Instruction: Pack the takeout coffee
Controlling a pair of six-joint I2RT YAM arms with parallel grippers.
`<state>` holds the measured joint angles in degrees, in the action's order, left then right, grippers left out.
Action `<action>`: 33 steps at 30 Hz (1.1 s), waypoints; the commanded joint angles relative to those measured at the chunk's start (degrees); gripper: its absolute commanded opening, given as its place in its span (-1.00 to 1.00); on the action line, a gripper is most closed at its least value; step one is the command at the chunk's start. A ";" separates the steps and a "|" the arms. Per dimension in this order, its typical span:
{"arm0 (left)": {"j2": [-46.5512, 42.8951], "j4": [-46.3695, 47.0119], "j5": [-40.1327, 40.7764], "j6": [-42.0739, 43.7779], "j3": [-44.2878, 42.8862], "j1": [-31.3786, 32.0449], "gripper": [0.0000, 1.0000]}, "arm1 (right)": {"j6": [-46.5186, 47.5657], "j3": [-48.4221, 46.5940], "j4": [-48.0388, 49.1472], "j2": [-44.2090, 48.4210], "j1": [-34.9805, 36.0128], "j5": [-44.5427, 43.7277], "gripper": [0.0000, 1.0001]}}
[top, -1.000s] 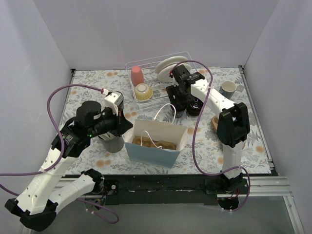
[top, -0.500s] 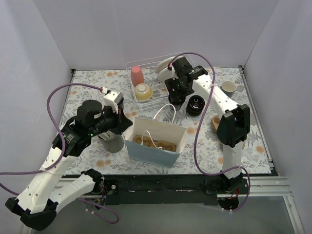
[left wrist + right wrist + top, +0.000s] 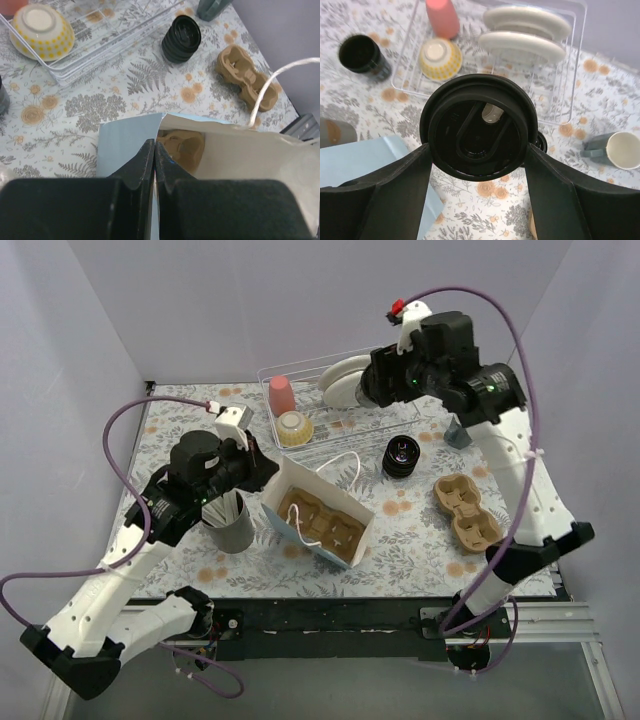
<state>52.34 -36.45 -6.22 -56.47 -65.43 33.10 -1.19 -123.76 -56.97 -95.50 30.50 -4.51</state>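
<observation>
A takeout coffee cup [image 3: 479, 127], black with a round black lid, hangs in the air between the fingers of my right gripper [image 3: 479, 148], which is shut on its sides. In the top view the right gripper [image 3: 378, 382] is raised high over the dish rack. A stack of small open black bowls stands on the table right of the bag. My left gripper [image 3: 155, 150] [image 3: 268, 470] is shut on the rim of the light blue paper bag [image 3: 318, 525], holding it tilted open. A cardboard cup carrier [image 3: 182, 147] lies inside the bag.
A wire dish rack [image 3: 330, 410] at the back holds plates, a yellow bowl [image 3: 291, 427] and a pink cup. A grey utensil cup [image 3: 232, 527] stands under my left arm. A spare cardboard carrier [image 3: 465, 510] and a blue-grey mug [image 3: 615, 150] are on the right.
My right arm has risen from table height beside the rack to high above it, carrying the cup. My left gripper has pulled the bag's rim, tipping the bag open.
</observation>
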 commanded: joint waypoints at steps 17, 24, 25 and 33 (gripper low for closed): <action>7.25 9.12 10.08 -7.34 -0.58 -0.23 -1.00 | 4.36 14.60 21.29 23.08 3.77 34.30 0.13; 6.64 7.97 9.47 -9.18 -1.02 -0.23 -1.00 | 4.27 19.61 17.77 25.89 10.80 34.13 0.13; 6.55 7.88 9.47 -9.62 -1.02 -0.23 -1.00 | 4.44 20.22 16.29 26.07 12.81 33.00 0.13; 3.04 6.65 8.59 -11.21 1.44 -0.23 -1.00 | 8.66 23.04 10.13 26.42 20.21 19.47 0.09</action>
<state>58.72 -29.67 2.39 -66.50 -65.06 33.10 4.89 -102.69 -44.29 -70.72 49.12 22.22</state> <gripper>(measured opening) 0.010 0.771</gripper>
